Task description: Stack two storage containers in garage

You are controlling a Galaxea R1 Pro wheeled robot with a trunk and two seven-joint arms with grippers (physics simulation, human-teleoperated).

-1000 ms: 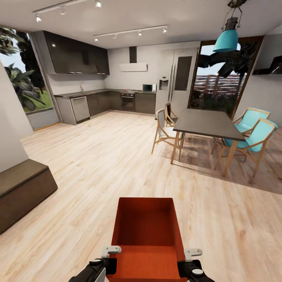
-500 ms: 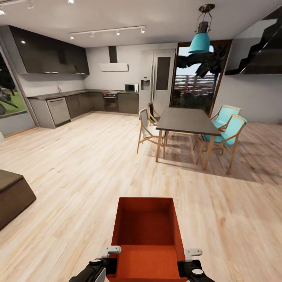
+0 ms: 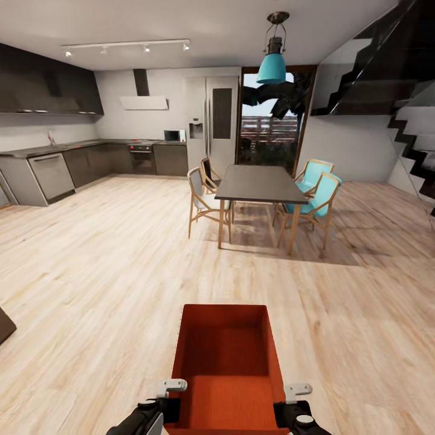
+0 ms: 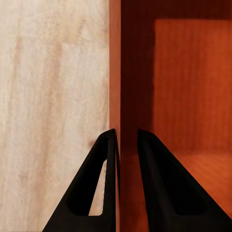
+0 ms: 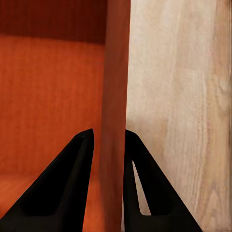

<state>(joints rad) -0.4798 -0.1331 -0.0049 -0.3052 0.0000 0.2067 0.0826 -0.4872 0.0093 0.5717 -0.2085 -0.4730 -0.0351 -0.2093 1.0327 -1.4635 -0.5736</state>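
Left claw (image 4: pixel 126 137) pinching the storage container's (image 3: pixel 226 362) left wall, right claw (image 5: pixel 107 137) pinching its right wall. Container carried low, near the robot, above the wood-plank floor (image 3: pixel 109 278). Dining table (image 3: pixel 260 184) far ahead. Garage not reached; placing and stacking still pending.

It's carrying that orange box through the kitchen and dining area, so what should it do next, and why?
Probably keep driving with the grip unchanged, looking for the way out. The storage container is pinched by both arms: the left gripper straddles one thin wall, the right gripper the other. The light wood floor, dining table and staircase suggest this is not the garage.
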